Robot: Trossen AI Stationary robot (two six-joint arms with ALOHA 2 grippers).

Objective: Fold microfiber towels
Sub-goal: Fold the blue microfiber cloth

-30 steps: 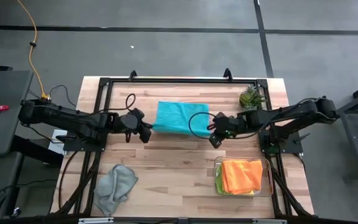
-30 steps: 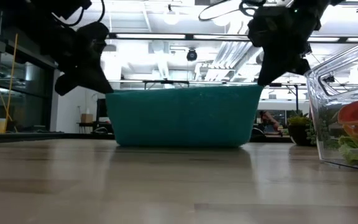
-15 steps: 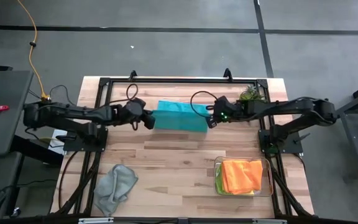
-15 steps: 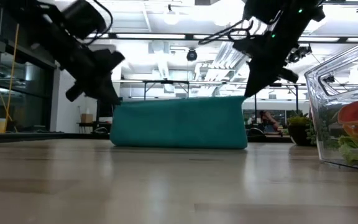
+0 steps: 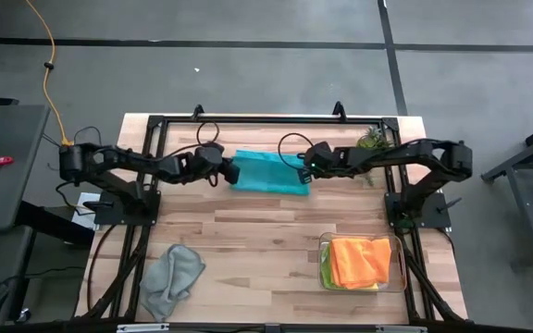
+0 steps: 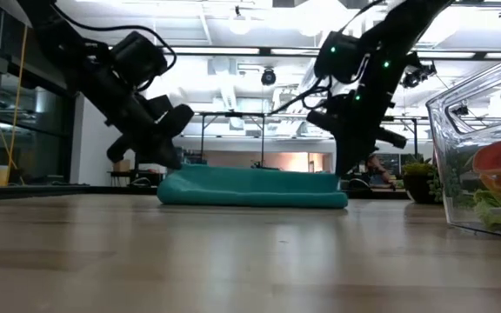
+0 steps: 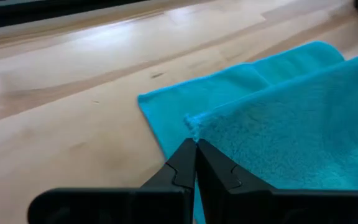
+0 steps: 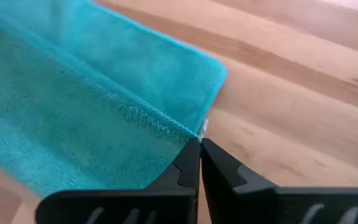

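Wooden table (image 5: 248, 250), seen from above, with a black frame along its edges. At the near right corner, clear plastic tray (image 5: 398, 277) holding the orange towel (image 5: 359, 261) on top of a lime green one, only an edge of it visible. At the near left, grey towel (image 5: 172, 275), crumpled and not yet folded. At the far right corner, small potted plant (image 5: 372, 142).

In the far middle of the table, teal towel (image 5: 268, 173), being doubled over, upper layer still held up by the grippers, long axis running left to right, between the two arms. Upper layer set a little back from the lower one, so a strip of the lower layer shows beyond the fold edge in both wrist views.

Left gripper (image 7: 194, 163) at the towel's left end, fingers pressed together and pinching the corner of the upper layer. Right gripper (image 8: 199, 158) at the right end, likewise closed, clamped on the hemmed corner there. Both low, a little above the table in the low view.

Judged from this: fold still being lowered, release not yet made. Each arm equally near its own end; towel lying inward from each gripper, so drawing back probably outward along the long axis.
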